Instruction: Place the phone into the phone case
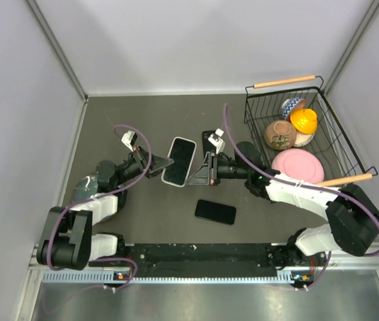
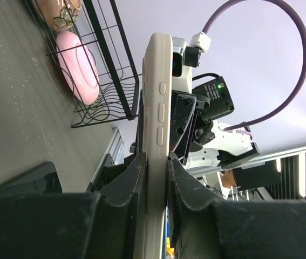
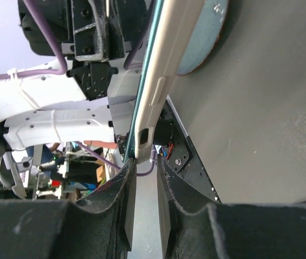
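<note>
Top external alone: phone case [image 1: 179,160] face-on.

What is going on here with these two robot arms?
A cream-edged phone case is up between the two arms. The left gripper is clamped on one side of it. The right gripper sits at the opposite side, though it is unclear whether it is actually gripping. A black phone lies flat on the table, untouched, but the case already has a phone in it. The wire basket at the right is not involved.
</note>
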Motion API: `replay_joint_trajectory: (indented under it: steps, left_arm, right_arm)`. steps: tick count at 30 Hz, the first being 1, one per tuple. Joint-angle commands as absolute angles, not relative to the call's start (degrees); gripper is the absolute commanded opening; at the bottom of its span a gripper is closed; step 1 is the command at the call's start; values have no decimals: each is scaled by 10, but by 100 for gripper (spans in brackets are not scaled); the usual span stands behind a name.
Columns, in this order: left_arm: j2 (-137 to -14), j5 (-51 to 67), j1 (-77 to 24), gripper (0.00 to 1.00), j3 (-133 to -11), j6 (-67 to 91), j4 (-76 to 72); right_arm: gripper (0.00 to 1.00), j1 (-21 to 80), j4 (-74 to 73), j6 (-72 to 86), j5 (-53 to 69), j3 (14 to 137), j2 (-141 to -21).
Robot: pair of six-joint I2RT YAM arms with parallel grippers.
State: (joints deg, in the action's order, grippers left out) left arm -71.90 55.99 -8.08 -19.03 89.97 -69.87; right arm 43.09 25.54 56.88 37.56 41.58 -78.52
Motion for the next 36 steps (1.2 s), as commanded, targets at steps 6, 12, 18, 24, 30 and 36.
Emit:
replay_joint_trajectory:
  steps: [6,12,18,24,30,36]
  left_arm:
    - [-712,593,-114,0,-173,915,-846]
    - [-708,587,-117,0,-167,898,-828]
    - [-710,597,-117,0,-170,871,-791]
    - [-694,613,-117,26,-199,785,-647]
    - [-593,510,-114,60,-315,450,-86]
    - [-528,309,-118,84,-424,261,164]
  right_arm:
    - [21,430,238,599,224,471,-830]
    - [24,432,307,629,243,469,-846]
    - [24,432,407,636,266,447,-847]
    - [0,426,417,634,285,456,-856]
    - [0,410,384,650,275,448,-852]
    - [0,406,277,614,254,497,-845]
